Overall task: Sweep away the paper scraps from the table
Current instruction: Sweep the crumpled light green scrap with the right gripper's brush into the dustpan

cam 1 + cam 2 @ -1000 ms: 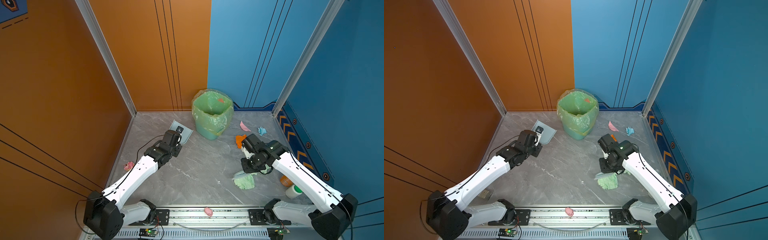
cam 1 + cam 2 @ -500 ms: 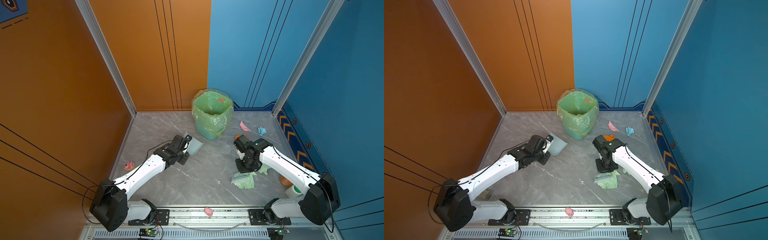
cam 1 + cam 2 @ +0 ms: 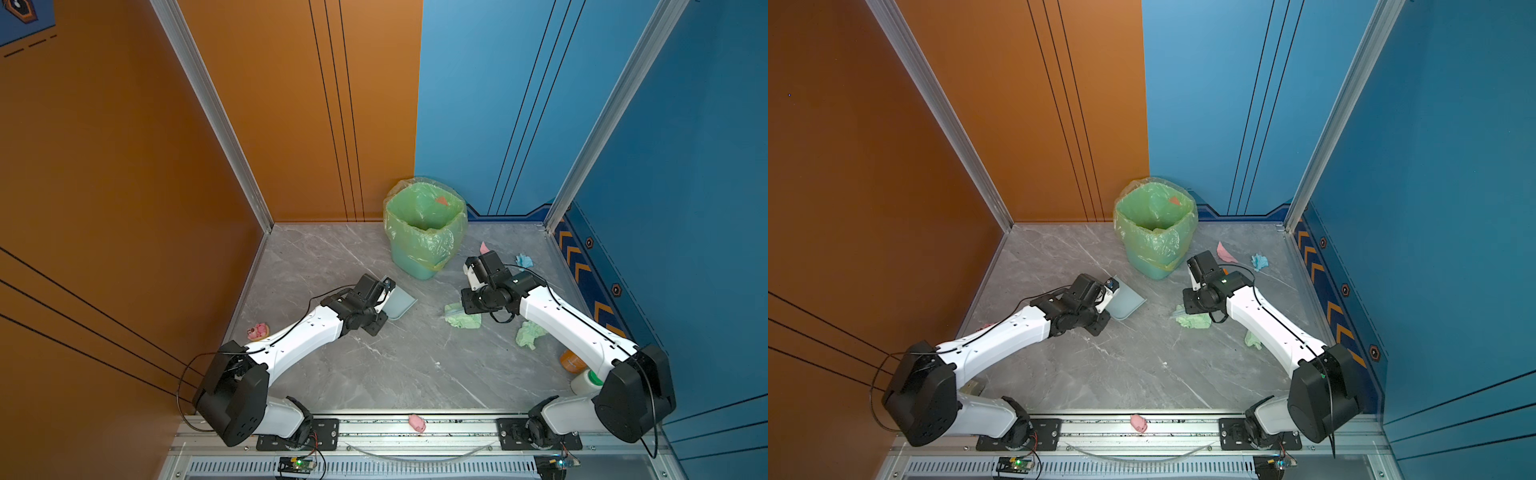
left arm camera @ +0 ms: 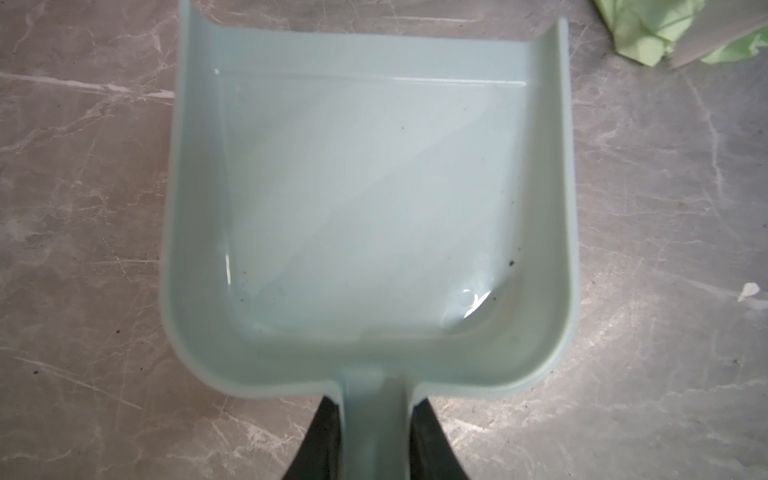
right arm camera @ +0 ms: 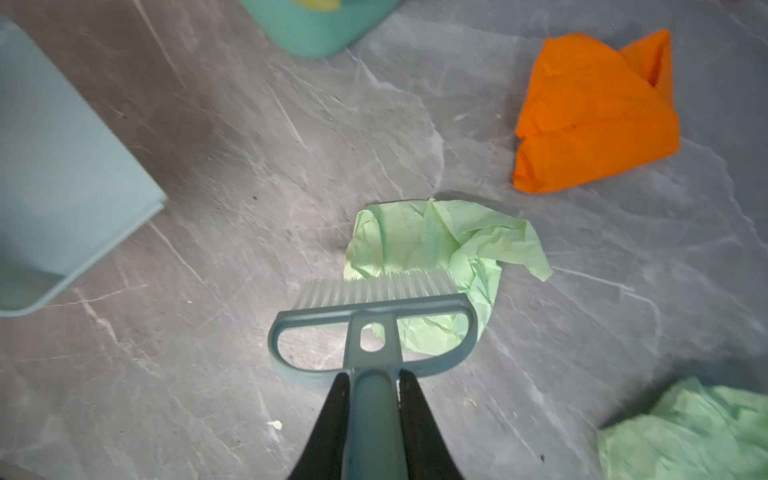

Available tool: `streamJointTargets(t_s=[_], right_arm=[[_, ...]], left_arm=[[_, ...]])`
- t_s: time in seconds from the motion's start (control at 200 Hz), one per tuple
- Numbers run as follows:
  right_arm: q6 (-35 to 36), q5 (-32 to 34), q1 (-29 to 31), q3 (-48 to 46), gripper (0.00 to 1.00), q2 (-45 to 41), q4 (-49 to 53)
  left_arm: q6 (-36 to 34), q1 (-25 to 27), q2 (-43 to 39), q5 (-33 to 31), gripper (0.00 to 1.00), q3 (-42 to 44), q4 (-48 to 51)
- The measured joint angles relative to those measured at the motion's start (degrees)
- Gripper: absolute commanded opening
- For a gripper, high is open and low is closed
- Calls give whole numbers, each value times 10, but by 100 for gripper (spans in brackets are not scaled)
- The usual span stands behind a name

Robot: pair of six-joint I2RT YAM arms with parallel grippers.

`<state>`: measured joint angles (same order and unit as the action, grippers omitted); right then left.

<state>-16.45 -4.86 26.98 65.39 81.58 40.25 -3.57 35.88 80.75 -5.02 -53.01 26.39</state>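
Nearest, a pig figurine (image 3: 417,422) lies on the counter's (image 3: 395,374) near rail. Mid-counter, the left claw (image 4: 374,415) clamps the dustpan (image 4: 365,199) handle, its mouth turned toward a pale green scrap (image 5: 436,241), likely to catch it. The right claw (image 5: 370,399) grips the brush (image 5: 374,324), bristles on that scrap. More paper scraps (image 3: 524,261) lie toward the far right corner, near the bin (image 3: 424,232). Grey veined surface; orange and blue walls (image 3: 291,124).

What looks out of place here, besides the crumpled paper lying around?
A small pink pig lies on the aluminium rail at the table front edge, off the marble surface. Another pink toy sits by the orange wall. Neither is paper, so both look stray.
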Motion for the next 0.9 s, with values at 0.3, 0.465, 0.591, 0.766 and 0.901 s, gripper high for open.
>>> streamJointTargets(t_s=[0.3,0.465,0.591,0.766,0.901], right_arm=[[5,-55,-16,-17,0,-50,-28],[-3,-30,-40,-44,0,-112,-32],[-20,26,-51,-54,0,-134,-35],[-36,84,-54,-74,0,-137,-50],[-42,97,-54,-82,0,-126,-55]], left_arm=[[-7,3,19,16,0,0,0],[-13,9,29,30,0,0,0],[-14,15,41,44,0,0,0],[-13,31,64,58,0,0,0],[-13,49,73,62,0,0,0]])
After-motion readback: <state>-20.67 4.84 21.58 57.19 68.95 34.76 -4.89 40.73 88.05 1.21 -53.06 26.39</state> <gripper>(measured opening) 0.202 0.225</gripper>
